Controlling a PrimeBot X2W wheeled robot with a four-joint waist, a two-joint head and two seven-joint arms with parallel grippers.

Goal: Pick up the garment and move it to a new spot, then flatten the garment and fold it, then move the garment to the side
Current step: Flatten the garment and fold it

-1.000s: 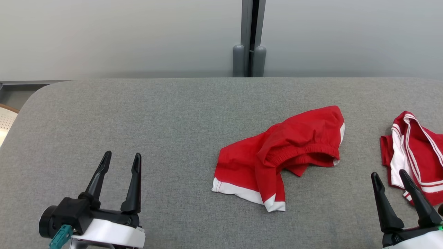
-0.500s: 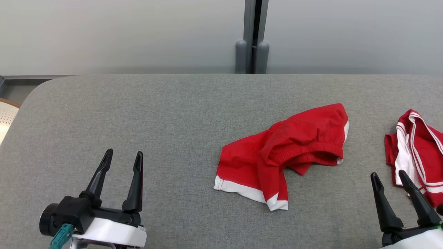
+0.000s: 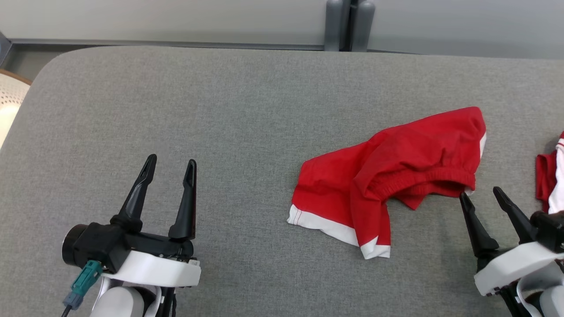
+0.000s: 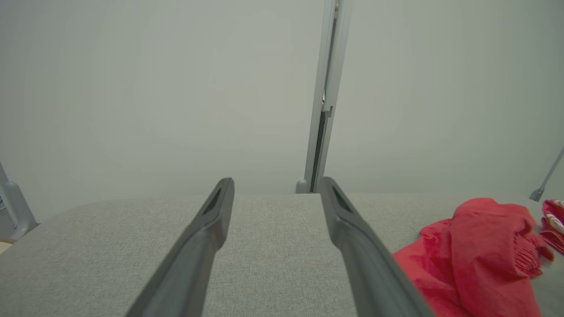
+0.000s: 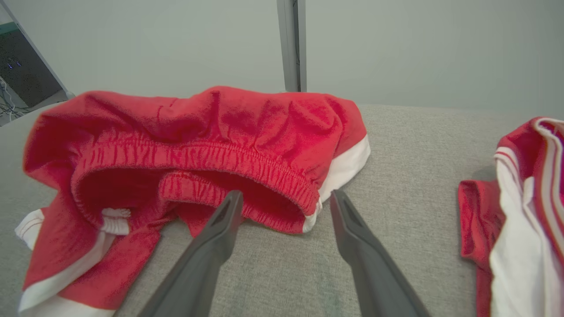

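Red shorts (image 3: 387, 176) lie crumpled right of centre on the grey padded table (image 3: 220, 97), white hems toward the near side, elastic waistband gaping toward the near right. The right gripper (image 3: 480, 193) is in at the near right, fingers spread wide and empty, tips right up at the waistband's right end; whether one touches the cloth I cannot tell. The left gripper (image 3: 172, 159) hangs over bare table at the near left, well apart from the shorts, fingers parted, nothing between them; a second red-and-white garment (image 3: 548, 176) is bunched at the table's right edge, just beside the right gripper.
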